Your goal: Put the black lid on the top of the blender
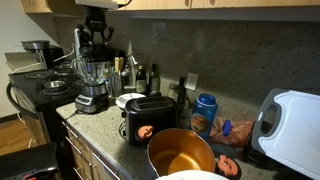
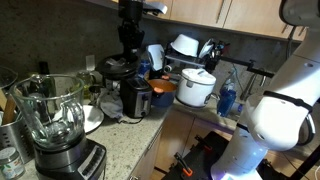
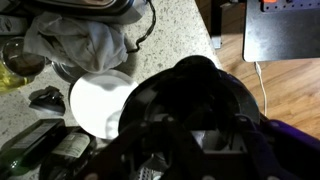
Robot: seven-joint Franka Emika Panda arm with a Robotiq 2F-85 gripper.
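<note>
The blender (image 1: 91, 85) is a clear jar with a handle on a silver-and-black base, standing at the counter's far end; it fills the near left of an exterior view (image 2: 50, 120). Its mouth is uncovered. My gripper (image 1: 96, 32) hangs high above the counter near the blender and also shows in an exterior view (image 2: 130, 35). The black lid (image 3: 200, 105) is a big round dark shape filling the wrist view, and my gripper looks shut on it. The fingertips are hidden behind it.
A boxy black toaster (image 1: 148, 118) stands mid-counter, also in an exterior view (image 2: 136, 96). A white plate (image 3: 95, 100) and a crumpled cloth (image 3: 80, 45) lie below. A copper pot (image 1: 180, 152), a blue can (image 1: 205, 112) and bottles (image 1: 130, 72) crowd the counter.
</note>
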